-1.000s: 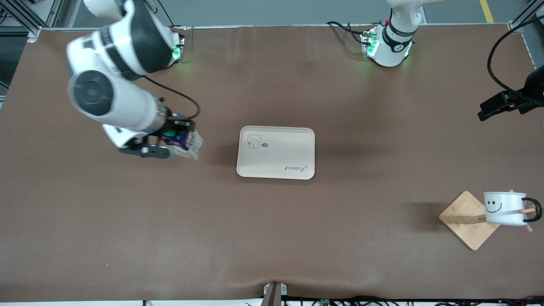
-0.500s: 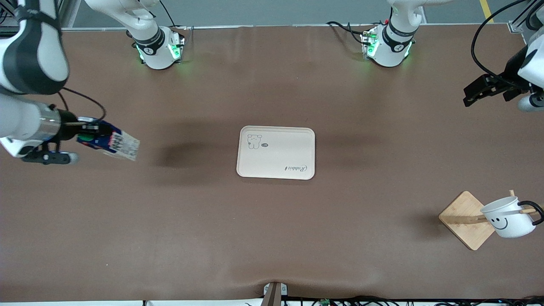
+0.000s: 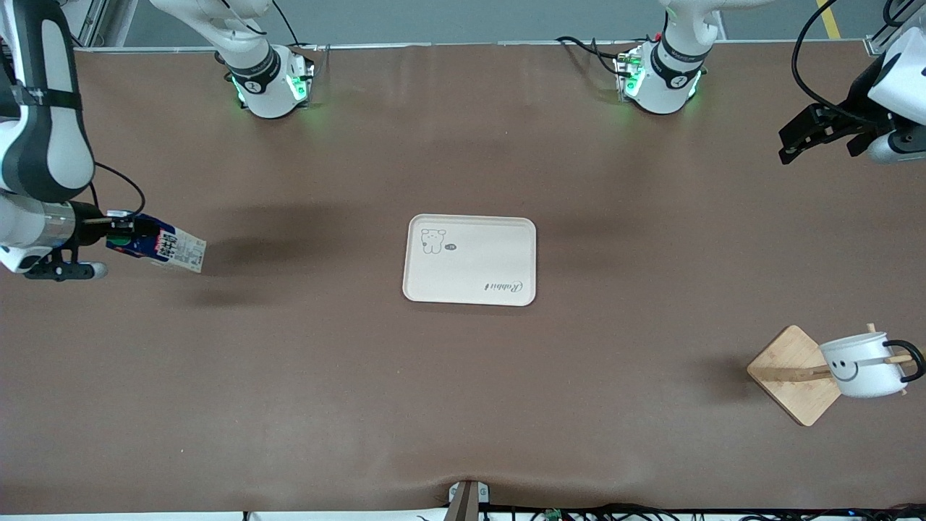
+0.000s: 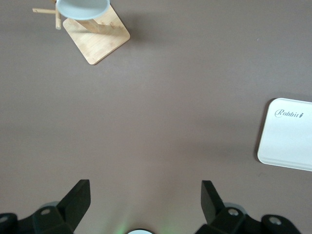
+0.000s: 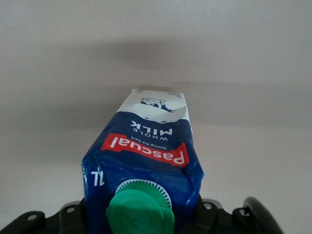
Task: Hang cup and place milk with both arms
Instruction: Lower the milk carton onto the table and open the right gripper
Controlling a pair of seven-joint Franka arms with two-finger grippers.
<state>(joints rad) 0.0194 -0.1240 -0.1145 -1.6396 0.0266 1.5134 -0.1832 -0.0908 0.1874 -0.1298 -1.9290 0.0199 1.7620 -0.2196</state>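
Observation:
The milk [image 3: 160, 247], a blue and white carton with a green cap [image 5: 140, 213], hangs tilted in the air with my right gripper [image 3: 116, 233] shut on its top end. It is over the bare table at the right arm's end, its white base pointing toward the tray. The cup [image 3: 859, 365], white with a smiley face, hangs by its black handle [image 3: 910, 359] on a peg of the wooden rack [image 3: 787, 375] at the left arm's end. My left gripper [image 3: 794, 142] is open and empty, high above the table. In its wrist view the cup [image 4: 83, 7] shows at the frame's edge.
A cream tray [image 3: 470, 259] with a rabbit drawing lies in the middle of the table and also shows as a tray [image 4: 287, 139] in the left wrist view. The arm bases [image 3: 264, 83] glow green along the table's edge farthest from the front camera.
My right arm swung the milk away from the tray toward the right arm's end. My left gripper drew away from the rack. The cup rocked on its peg.

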